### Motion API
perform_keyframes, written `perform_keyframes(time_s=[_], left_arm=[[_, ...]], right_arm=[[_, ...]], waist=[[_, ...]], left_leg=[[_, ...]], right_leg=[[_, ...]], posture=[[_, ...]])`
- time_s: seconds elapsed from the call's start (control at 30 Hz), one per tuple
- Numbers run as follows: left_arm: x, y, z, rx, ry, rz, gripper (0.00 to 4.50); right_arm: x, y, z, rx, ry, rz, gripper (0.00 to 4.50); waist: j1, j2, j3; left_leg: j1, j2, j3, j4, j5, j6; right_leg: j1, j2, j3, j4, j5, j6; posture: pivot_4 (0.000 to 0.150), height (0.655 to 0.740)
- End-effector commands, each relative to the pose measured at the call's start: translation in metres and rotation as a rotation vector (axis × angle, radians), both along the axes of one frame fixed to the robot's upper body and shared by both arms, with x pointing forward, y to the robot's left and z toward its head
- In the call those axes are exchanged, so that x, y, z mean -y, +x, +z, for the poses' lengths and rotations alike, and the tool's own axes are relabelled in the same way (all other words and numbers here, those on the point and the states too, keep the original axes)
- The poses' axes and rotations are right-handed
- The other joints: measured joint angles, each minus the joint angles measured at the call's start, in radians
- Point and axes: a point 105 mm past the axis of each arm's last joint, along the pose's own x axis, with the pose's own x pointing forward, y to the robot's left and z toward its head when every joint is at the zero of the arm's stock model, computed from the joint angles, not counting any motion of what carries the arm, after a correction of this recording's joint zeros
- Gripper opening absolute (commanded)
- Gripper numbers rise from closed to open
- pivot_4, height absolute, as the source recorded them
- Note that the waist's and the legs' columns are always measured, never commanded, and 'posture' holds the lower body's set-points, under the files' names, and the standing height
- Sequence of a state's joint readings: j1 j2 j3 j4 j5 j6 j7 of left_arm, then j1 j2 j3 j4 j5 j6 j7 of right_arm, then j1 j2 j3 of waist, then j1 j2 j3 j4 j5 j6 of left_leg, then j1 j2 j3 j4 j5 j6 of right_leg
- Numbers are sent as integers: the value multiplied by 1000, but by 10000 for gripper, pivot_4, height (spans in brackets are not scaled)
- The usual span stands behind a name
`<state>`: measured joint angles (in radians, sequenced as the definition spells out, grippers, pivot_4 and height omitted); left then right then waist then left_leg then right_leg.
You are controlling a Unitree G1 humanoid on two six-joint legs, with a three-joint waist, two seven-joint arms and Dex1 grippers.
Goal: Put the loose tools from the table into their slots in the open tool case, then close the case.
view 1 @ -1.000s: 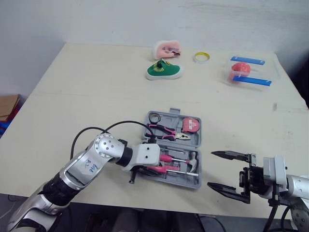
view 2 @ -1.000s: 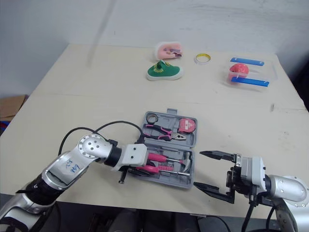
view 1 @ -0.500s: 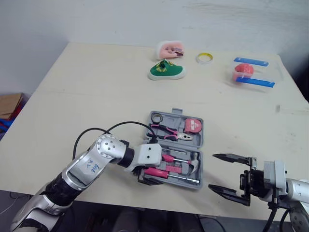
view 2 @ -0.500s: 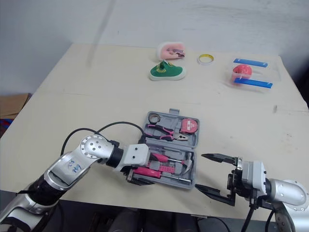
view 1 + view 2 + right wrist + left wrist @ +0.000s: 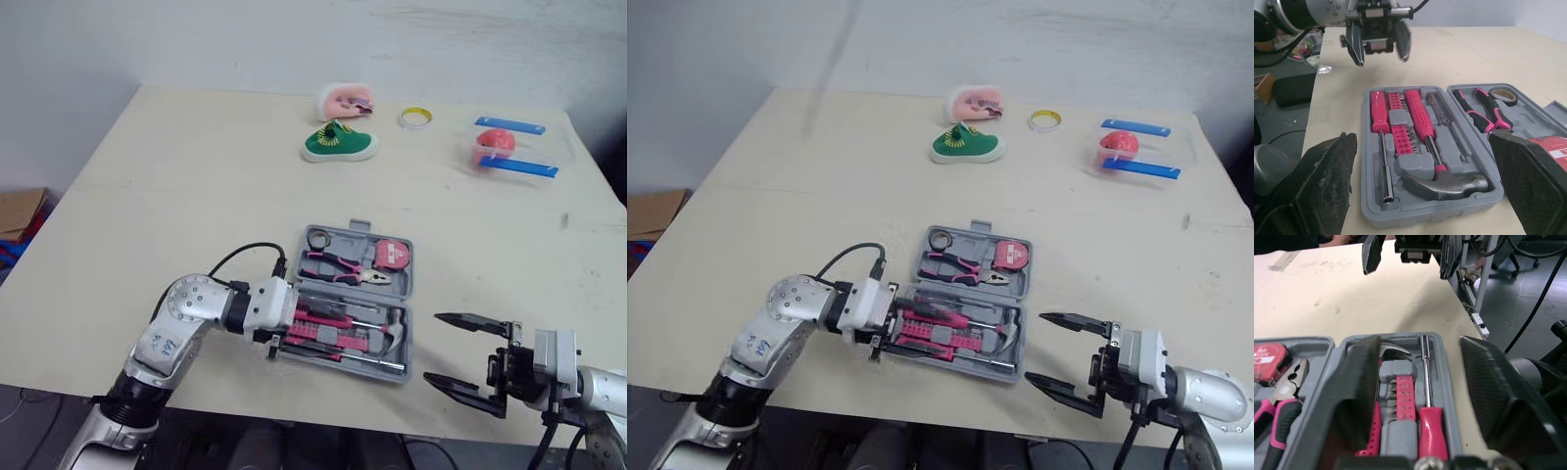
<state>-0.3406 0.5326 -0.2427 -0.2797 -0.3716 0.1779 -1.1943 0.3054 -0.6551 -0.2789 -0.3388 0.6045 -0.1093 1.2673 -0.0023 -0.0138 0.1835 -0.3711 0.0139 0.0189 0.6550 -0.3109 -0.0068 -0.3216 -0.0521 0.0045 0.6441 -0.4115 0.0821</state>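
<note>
Has the tool case point(image 5: 398, 364) lying open and flat near the front edge of the table point(image 5: 176, 186), both halves facing up. Holds, in the far half, a small roll of tape point(image 5: 315, 238), pliers point(image 5: 338, 264) with pink handles and a pink tape measure point(image 5: 392, 255). Holds, in the near half, a hammer point(image 5: 1449, 183), a screwdriver with a clear handle, a block of little bits point(image 5: 1398, 134) and a long driver point(image 5: 1380, 127) with a pink handle, all lying in their slots.

Has the left gripper point(image 5: 1419, 345) raised over the left end of the near half. Has its two fingers point(image 5: 1359, 382) spread apart, one on each side of the pink handles and the bits. Pinches nothing.

Holds the right gripper point(image 5: 433, 346) low by the front edge of the table, just to the right of the case and apart from it. Has these jaws spread wide too, pointing at the case, gripping nothing.

Far back on the table, well apart from the case: a green shoe point(image 5: 338, 144), a pink thing point(image 5: 343, 100) just behind it, a ring of tape point(image 5: 414, 118), and a clear box point(image 5: 539, 145) with blue clips and something red inside.
</note>
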Motion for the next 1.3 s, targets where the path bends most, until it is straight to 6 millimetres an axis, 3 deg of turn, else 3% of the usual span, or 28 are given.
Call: perform_keyframes(time_s=[0.03,0.07,0.17,0.27,0.8,0.93,1.1,1.23,1.3], left_arm=[[3,-3,-13,5,5,15,3981],[3,-2,-16,-5,10,29,1354],[3,3,-22,-12,28,65,1354],[2,4,-41,-61,101,101,1354],[-8,10,-78,-146,253,180,1354],[-17,2,-98,-169,365,158,1354],[-28,10,-121,-236,467,273,1354],[-17,6,-113,-213,393,235,1354],[-9,5,-94,-183,278,193,1354]], right_arm=[[1,-2,3,23,5,-13,45000],[1,-3,3,23,5,-13,45000],[1,-3,3,22,4,-14,45000],[0,-4,3,19,4,-11,45000],[-2,-2,6,31,4,-23,45000],[-2,-1,5,34,4,-31,45000],[-3,2,6,39,5,-36,45000],[-4,7,10,60,21,-60,45000],[-3,11,13,48,29,-94,45000]], waist=[[0,0,0],[0,0,0],[0,0,0],[0,0,0],[-1,1,-1],[-2,4,-5],[-2,9,-12],[-6,11,-14],[-6,13,-16]], left_leg=[[0,0,0,0,0,0],[0,0,0,0,0,0],[0,0,0,0,0,0],[0,0,0,0,0,0],[2,0,0,0,0,0],[2,0,0,0,0,0],[6,0,0,-2,0,1],[25,1,0,-10,-7,7],[28,1,0,-11,-10,7]], right_leg=[[0,0,0,0,0,0],[0,0,0,0,0,0],[0,0,0,0,0,0],[0,0,0,0,0,0],[1,0,0,1,0,0],[1,0,0,0,0,0],[6,0,0,-1,0,0],[32,-1,0,-13,0,0],[35,-1,0,-15,0,0]], posture=[[1500,7400],[1500,7400],[1500,7400],[1500,7400],[1500,7400],[1500,7400],[1500,7400],[1500,7400],[1500,7400]])
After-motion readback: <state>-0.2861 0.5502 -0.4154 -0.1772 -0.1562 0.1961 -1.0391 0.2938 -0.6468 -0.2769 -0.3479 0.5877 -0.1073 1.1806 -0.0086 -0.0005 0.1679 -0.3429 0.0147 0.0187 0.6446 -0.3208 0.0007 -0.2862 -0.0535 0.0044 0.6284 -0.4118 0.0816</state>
